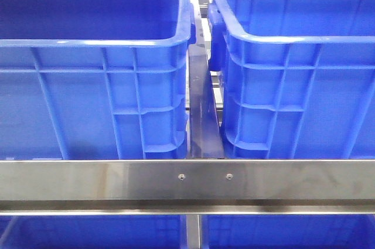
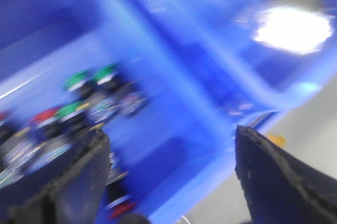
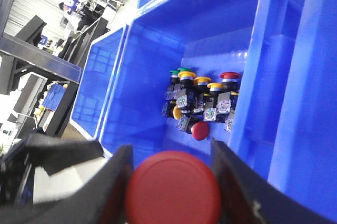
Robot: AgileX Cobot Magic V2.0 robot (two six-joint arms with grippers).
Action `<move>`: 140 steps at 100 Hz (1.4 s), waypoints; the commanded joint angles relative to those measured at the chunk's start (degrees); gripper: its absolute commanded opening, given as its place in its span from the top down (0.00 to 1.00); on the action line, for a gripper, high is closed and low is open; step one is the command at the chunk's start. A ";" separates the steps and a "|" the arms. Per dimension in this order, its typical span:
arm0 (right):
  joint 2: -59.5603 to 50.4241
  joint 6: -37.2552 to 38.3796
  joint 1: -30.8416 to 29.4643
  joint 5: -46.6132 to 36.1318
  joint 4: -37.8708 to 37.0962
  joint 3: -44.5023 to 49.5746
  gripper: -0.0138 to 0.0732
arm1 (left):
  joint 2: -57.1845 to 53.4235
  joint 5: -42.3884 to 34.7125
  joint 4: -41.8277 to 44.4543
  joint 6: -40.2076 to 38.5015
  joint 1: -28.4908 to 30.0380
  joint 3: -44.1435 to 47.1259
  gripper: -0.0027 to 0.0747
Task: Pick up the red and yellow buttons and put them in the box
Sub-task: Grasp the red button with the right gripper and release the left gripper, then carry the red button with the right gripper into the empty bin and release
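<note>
Two large blue crates stand side by side behind a steel rail [image 1: 187, 181] in the front view, the left crate [image 1: 94, 73] darker inside and the right crate [image 1: 293, 73] a brighter blue within, with a narrow gap and a dark divider [image 1: 202, 114] between them; neither arm shows in this view. Seen from the right wrist, the right gripper [image 3: 171, 182] is clamped on a red button [image 3: 172, 188], its round red cap wedged between the two dark fingers [image 3: 234, 182] and held above the open crate [image 3: 158, 103]. On the floor of that crate lies a cluster of push buttons [image 3: 200, 103] gathered against one wall: yellow-capped ones [image 3: 202, 81], green-capped ones [image 3: 174, 72], a red-capped one [image 3: 228, 76] standing at the cluster's edge, and another red-capped one [image 3: 200, 130] lying on its side just beside the pile. More blue crates [image 3: 95, 87] sit alongside. The left wrist picture is heavily blurred; the left gripper [image 2: 171, 176] hangs with its jaws wide apart and nothing between them, above a blue crate rim [image 2: 174, 66]. Beside one finger [image 2: 79, 176] a blurred group of buttons [image 2: 89, 103] rests on the crate floor, with green caps [image 2: 79, 79] and a red cap [image 2: 45, 116] discernible among them.
</note>
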 commanded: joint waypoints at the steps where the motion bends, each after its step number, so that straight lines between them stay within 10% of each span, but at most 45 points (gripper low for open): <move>1: -1.55 -1.14 -0.30 1.18 3.18 -1.94 0.68 | -5.50 -4.81 0.36 -1.49 4.62 1.70 0.35; 35: -1.55 -2.36 -0.30 -0.23 3.06 -1.94 0.68 | -25.01 -9.00 0.40 -2.80 21.70 18.59 0.35; 65: -1.55 -4.03 -0.30 -3.89 1.33 -1.94 0.68 | -41.93 -10.30 0.70 -2.60 24.48 30.75 0.36; 101: -1.55 -17.60 -0.30 -25.71 0.98 -1.94 0.68 | -47.72 -10.40 0.96 -2.45 24.48 33.74 0.99; 140: 6.49 -28.99 -0.24 -52.11 1.03 -2.54 0.68 | -47.72 -10.52 1.17 -2.45 24.48 33.74 0.99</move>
